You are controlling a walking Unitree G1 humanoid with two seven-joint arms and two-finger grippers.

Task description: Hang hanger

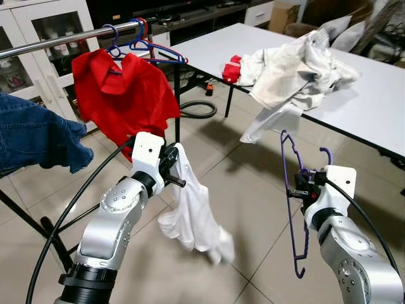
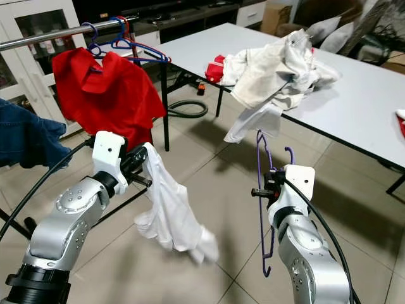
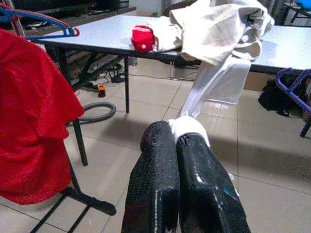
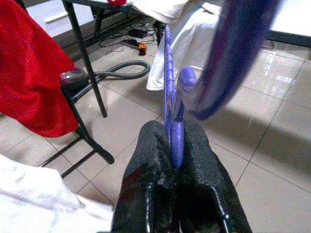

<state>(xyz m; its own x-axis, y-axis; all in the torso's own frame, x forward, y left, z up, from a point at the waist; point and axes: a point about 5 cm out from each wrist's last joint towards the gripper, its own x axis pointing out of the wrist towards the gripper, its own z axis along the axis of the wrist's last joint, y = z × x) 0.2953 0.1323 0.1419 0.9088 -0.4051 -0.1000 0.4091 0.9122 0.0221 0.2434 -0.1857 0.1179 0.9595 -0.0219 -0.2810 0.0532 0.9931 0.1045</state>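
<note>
Right gripper fingers clamped on purple hanger; its frame hangs below the fingers, hook beside them. Left gripper fingers pressed together on white garment, which droops below them. Clothes rail with red shirt stands beyond the left fingers. Risk: the garment is not on the hanger, and the plastic hanger could pivot in the grip when threaded, dropping cloth to the floor.
</note>
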